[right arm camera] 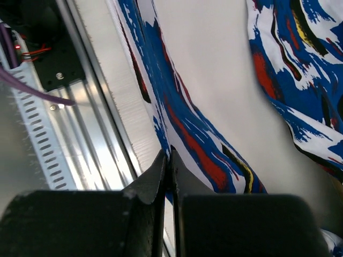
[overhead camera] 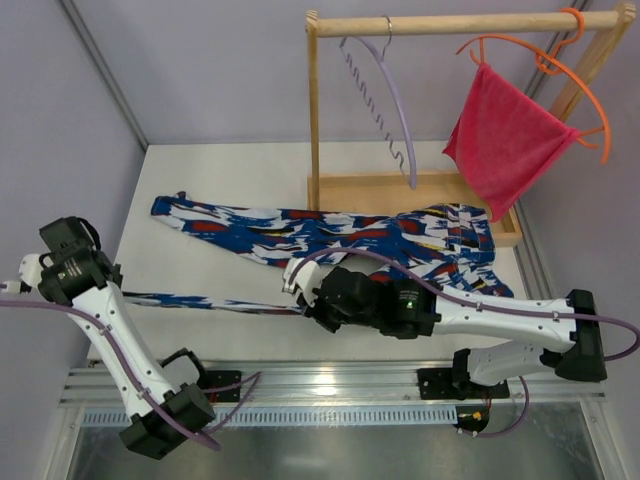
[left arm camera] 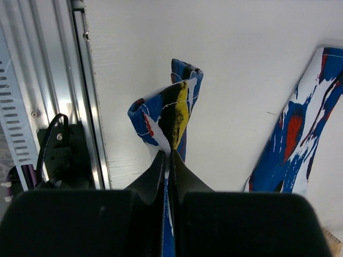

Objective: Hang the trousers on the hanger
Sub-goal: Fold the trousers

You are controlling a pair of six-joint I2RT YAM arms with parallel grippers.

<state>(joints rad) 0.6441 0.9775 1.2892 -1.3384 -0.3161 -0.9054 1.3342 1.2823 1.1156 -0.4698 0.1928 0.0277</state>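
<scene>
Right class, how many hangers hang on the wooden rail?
2: the lavender hanger, bare, left on the rail; the orange hanger, right, carrying a pink cloth. None looks hidden.

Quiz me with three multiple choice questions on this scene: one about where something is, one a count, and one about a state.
1. Where is the lavender hanger?
A. Flat on the table.
B. Hanging from the wooden rail.
C. In the right pincer.

2. How many hangers hang on the rail?
A. One.
B. Two.
C. Three.

3. What is the left pincer doing?
A. Standing open over the table.
B. Shut on a hanger hook.
C. Shut on a leg end of the trousers.

Answers:
1 B, its hook sits over the rail.
2 B, the lavender one and the orange hanger hang there.
3 C, patterned cloth sticks out of its closed grip.
</scene>
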